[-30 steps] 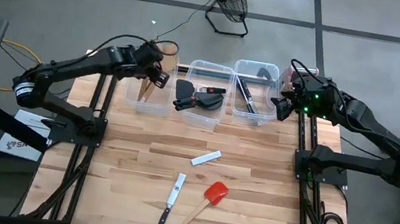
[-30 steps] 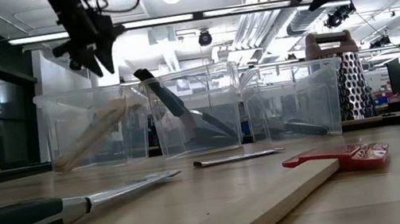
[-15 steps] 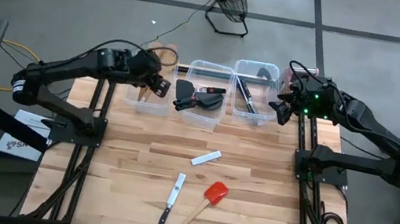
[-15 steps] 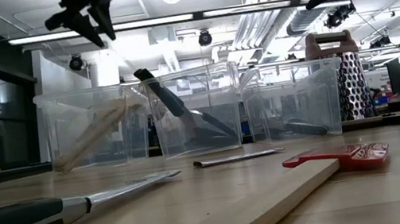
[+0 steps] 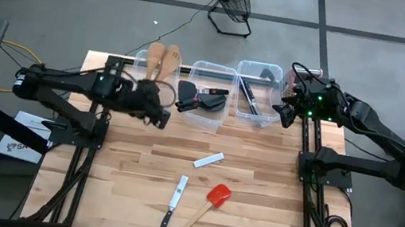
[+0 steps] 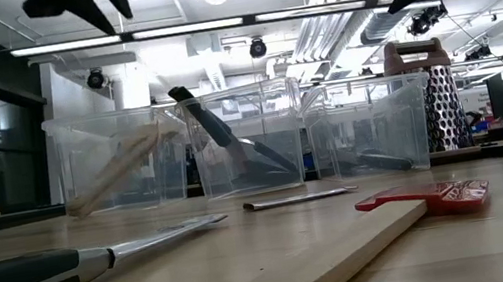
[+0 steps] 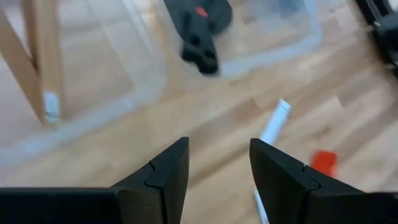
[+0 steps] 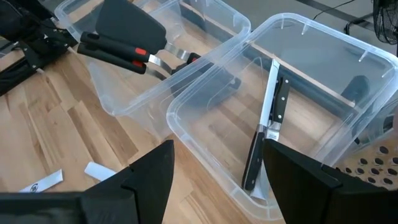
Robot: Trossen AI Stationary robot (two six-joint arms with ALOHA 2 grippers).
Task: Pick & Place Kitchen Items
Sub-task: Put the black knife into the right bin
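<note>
I take the middle clear bin as my landmark. My left gripper hangs above the table just in front of that bin's left corner, fingers parted about halfway with nothing between them. My right gripper waits just past the right-hand bin, fingers partly open and empty; the box grater stands beside it.

3 items lie loose on the table, well in front of the middle bin: a white-handled piece nearest it, then a black-handled knife and the red-headed spatula further forward.

- White piece: long axis diagonal, its far end tipped toward the right-hand bin.
- Knife: runs nearly straight away from the bin, blade toward it, black handle toward the table's front edge.
- Spatula: red head toward the bin, wooden handle slanting forward and left, its end close by the knife's handle.

My worries:
- All 3 lie flat, so fingers coming down off-axis could skate the item away instead of closing on it.
- The knife and spatula handles sit close; reaching for 1 may nudge the other.
- A long item gripped near 1 end could swing and catch the bin's rim on the way in.
</note>
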